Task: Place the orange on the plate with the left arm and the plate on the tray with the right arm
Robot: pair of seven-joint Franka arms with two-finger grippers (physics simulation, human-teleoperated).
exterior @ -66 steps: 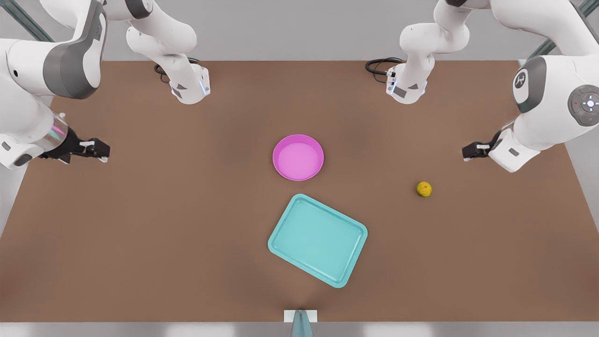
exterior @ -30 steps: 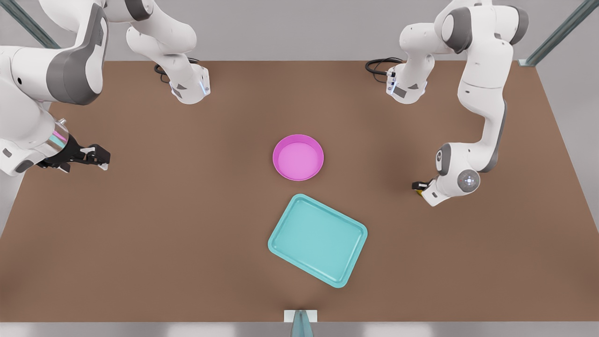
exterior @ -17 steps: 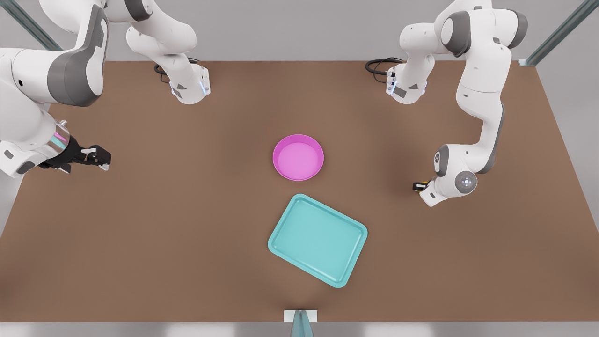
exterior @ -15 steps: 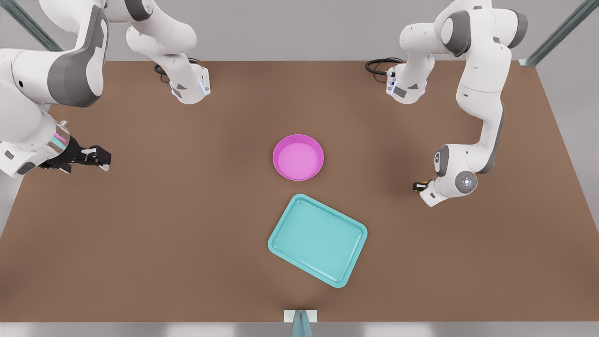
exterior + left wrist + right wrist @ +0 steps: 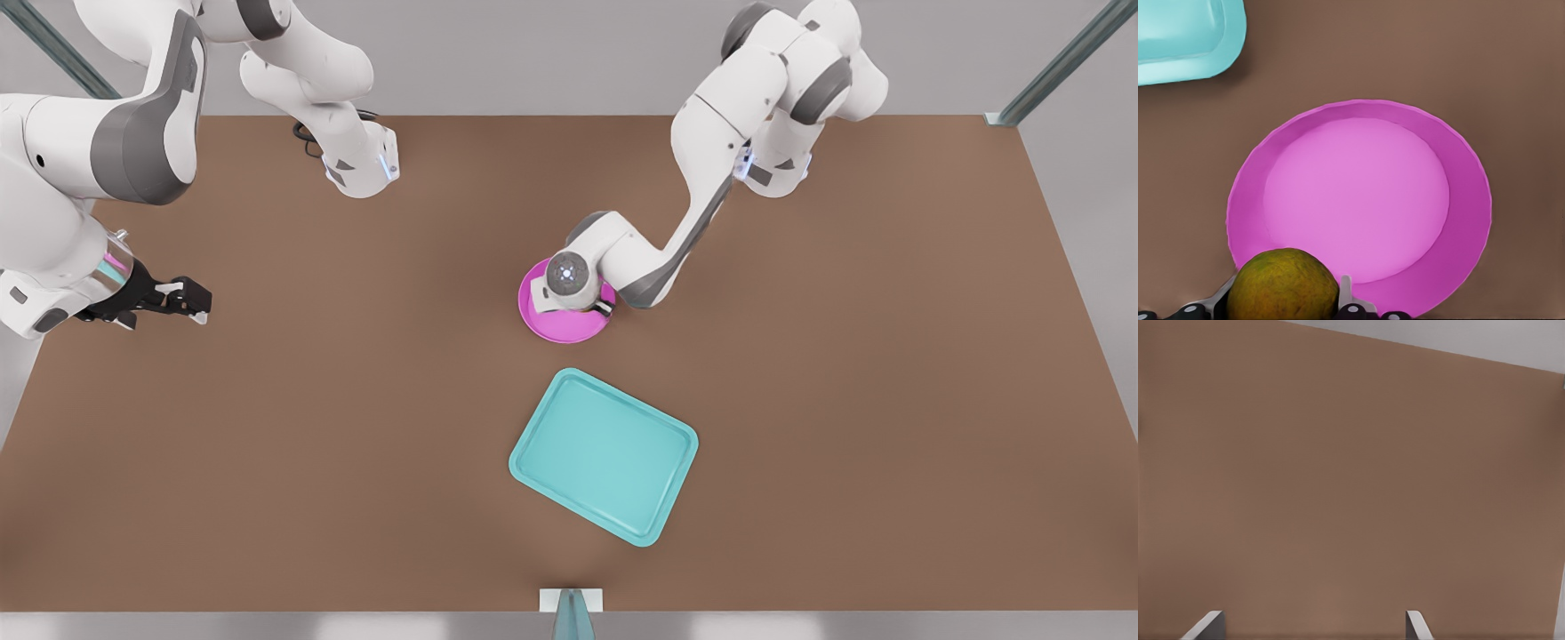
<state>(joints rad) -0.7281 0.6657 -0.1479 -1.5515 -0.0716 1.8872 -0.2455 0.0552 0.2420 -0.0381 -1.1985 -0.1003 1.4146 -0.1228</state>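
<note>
A: Where is the orange point(image 5: 1282, 285) held at this moment?

B: It is pinched between the fingers of the left gripper point(image 5: 1282, 303), directly above the plate point(image 5: 1458, 200). In the front view the wrist of the left arm point(image 5: 702, 169) is seen over the pink dish, which rests on the table point(image 5: 889, 400) just beyond the tray point(image 5: 605, 455).

A: And the right gripper point(image 5: 182, 298)?

B: It is kept waiting at the front view's left edge, well apart from everything, with its fingers point(image 5: 1205, 625) spread wide over bare table.

A: What could be spoiled from here?

B: The fruit appears to be carried over the rim side of the plate, not its middle. If it is released there, it could be bounced off the raised edge and rolled onto the table. A drop from height would probably make that worse, since a round, bumpy ball is easily set rolling.

A: Anything later?

B: Once the plate is lifted by the right arm, the orange could be tipped out if the dish is tilted, and a thin rim could be slipped from a two-finger pinch. The tray is laid at an angle, so a poorly centred placement could leave the plate perched on its rim.
</note>
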